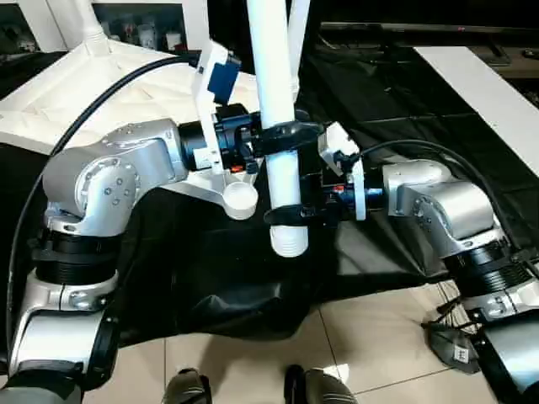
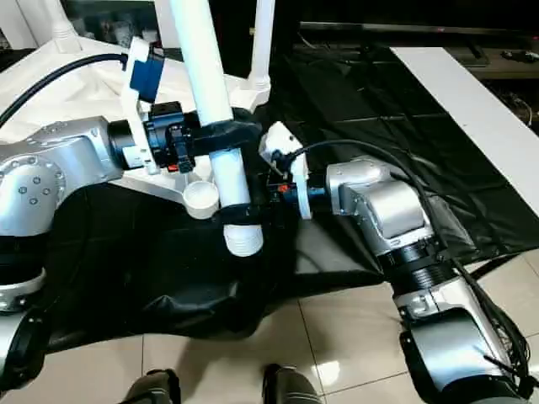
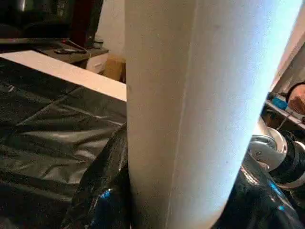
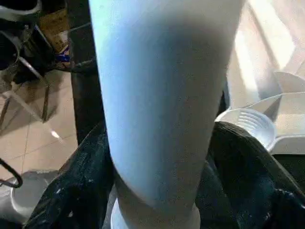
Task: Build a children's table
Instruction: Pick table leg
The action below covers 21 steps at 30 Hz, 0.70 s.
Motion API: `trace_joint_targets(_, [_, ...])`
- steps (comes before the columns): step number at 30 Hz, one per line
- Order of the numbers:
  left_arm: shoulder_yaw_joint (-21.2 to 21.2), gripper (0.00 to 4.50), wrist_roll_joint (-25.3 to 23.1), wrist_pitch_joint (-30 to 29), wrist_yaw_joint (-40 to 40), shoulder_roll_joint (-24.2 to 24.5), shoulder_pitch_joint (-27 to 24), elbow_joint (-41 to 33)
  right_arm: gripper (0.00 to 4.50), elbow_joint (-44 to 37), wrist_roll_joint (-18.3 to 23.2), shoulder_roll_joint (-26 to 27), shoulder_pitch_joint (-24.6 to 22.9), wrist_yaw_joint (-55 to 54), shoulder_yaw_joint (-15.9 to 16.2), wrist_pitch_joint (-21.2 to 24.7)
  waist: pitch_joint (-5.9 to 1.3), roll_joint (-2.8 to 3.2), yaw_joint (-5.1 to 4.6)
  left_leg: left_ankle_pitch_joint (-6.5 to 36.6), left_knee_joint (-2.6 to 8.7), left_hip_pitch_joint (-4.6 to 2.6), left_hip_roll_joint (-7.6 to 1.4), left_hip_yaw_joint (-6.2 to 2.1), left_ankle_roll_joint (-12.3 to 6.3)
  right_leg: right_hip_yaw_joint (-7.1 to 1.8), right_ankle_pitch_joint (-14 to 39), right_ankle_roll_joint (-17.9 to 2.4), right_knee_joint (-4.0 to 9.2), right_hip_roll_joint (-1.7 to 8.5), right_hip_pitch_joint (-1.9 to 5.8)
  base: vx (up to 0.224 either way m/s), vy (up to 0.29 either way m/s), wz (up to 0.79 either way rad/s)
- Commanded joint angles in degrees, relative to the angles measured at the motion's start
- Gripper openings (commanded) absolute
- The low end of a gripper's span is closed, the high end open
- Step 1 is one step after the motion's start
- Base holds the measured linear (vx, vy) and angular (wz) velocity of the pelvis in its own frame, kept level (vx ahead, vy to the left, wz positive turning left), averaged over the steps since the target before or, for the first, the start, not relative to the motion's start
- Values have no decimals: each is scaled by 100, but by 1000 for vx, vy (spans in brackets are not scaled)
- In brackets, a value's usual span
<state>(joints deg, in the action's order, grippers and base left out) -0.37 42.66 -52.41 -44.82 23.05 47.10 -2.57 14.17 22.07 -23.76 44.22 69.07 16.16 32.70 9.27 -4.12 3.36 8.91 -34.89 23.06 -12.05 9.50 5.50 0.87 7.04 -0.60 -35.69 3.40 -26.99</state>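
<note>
I hold one white tapered leg [image 1: 276, 93] nearly upright, just in front of the upturned white tabletop [image 1: 101, 101]. My left gripper [image 1: 282, 135] is shut around the leg's middle. Lower down, my right gripper [image 1: 290, 212] is shut on the same leg just above its ribbed end [image 1: 289, 240]. That end hangs in the air beside the tabletop's near round corner socket [image 1: 240, 198] and is not in it. Two other legs [image 1: 296, 34] [image 1: 80, 21] stand in far corners of the tabletop. The held leg [image 3: 190, 119] [image 4: 157, 105] stands between black fingers [image 3: 100, 200] [image 4: 81, 191] in both wrist views.
A black sheet [image 1: 396, 109] covers the work surface and hangs over its near edge. A flat white board [image 1: 488, 93] lies on it at the right. Beige floor tiles [image 1: 379, 337] run below, with my feet [image 1: 189, 389] at the bottom edge.
</note>
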Motion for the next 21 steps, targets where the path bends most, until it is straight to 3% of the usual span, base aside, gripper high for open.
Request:
trace_joint_targets(1, [-65,182,-16,65,-65,6,2,-130,312,-30,-60,-51,-83,88,10,-109,-626,24,10,737,321,-81,30,90,-120,-114,1378,-1126,323,215,485,0,0,0])
trace_joint_targets(8, [-32,182,-17,51,-71,-11,9,-121,312,-8,-36,-40,-99,170,1,-100,-619,19,8,752,320,-78,33,86,-126,-114,1462,-1105,326,215,489,0,0,0])
trace_joint_targets(9, [-33,182,-21,53,-89,-6,7,-127,279,2,-40,-34,-108,179,-5,-110,-616,23,8,764,319,-77,35,86,-119,-114,1483,-1099,330,214,486,0,0,0])
trace_joint_targets(21, [-42,182,25,36,-121,-40,-1,-174,191,76,-16,14,-107,230,-60,-98,-620,16,8,749,313,-79,36,90,-135,-116,1459,-1112,327,213,487,0,0,0])
